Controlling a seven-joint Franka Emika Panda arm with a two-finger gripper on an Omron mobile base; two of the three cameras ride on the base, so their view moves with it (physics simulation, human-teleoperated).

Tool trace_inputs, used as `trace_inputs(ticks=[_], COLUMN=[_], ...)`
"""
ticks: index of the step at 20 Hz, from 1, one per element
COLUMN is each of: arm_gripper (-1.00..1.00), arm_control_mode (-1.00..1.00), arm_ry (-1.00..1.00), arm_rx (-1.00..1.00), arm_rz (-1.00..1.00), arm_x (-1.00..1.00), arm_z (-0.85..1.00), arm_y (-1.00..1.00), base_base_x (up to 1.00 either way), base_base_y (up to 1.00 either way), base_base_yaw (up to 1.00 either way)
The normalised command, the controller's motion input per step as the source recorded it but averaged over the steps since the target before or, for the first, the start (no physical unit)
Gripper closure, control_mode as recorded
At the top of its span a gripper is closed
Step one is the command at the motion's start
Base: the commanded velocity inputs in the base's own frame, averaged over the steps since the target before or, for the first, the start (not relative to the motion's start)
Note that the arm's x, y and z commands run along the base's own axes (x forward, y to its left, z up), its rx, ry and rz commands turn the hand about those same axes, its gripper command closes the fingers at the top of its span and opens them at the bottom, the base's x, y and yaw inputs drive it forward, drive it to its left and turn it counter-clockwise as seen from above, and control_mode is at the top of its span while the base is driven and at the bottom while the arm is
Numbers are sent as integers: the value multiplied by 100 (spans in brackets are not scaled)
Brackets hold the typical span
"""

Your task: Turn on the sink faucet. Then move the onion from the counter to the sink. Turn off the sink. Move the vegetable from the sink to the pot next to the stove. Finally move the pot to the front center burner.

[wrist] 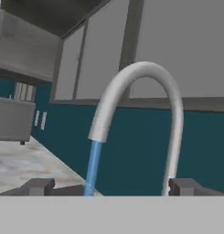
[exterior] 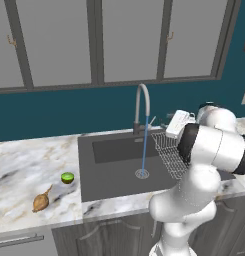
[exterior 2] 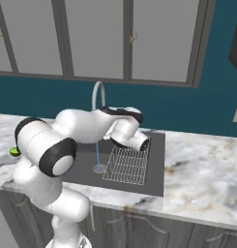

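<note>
marble table (exterior: 24, 165) carries the onion (exterior: 41, 201) beside a lime (exterior: 67, 177). i see water streaming from the sink faucet (wrist: 150, 91) into the sink (exterior: 114, 172). my hand (wrist: 109, 187) sits spread wide, holding nothing.

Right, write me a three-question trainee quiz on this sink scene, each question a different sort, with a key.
1. True or false: water is running from the sink faucet.
2. Where does the onion lie? A) in the sink B) on the counter left of the sink C) in the wire rack
3. Fill in: the small green thing beside the onion is a ____.

Key
1. True: a blue stream falls to the drain.
2. B
3. lime
</note>
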Motion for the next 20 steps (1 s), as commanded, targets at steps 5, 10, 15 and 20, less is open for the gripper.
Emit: trace_inputs(ticks=[5, 10, 15, 20], arm_gripper=[-100, -100, -100, -100], arm_control_mode=[-100, -100, -100, -100], arm_ry=[-16, -17, -4, 1], arm_rx=[-21, -27, -31, -25], arm_rz=[5, 13, 22, 16], arm_x=[-89, -81, -44, -23], arm_z=[50, 46, 30, 8], arm_y=[29, 40, 77, 99], base_base_x=[0, 0, 0, 0], base_base_y=[0, 0, 0, 0], base_base_yaw=[0, 0, 0, 0])
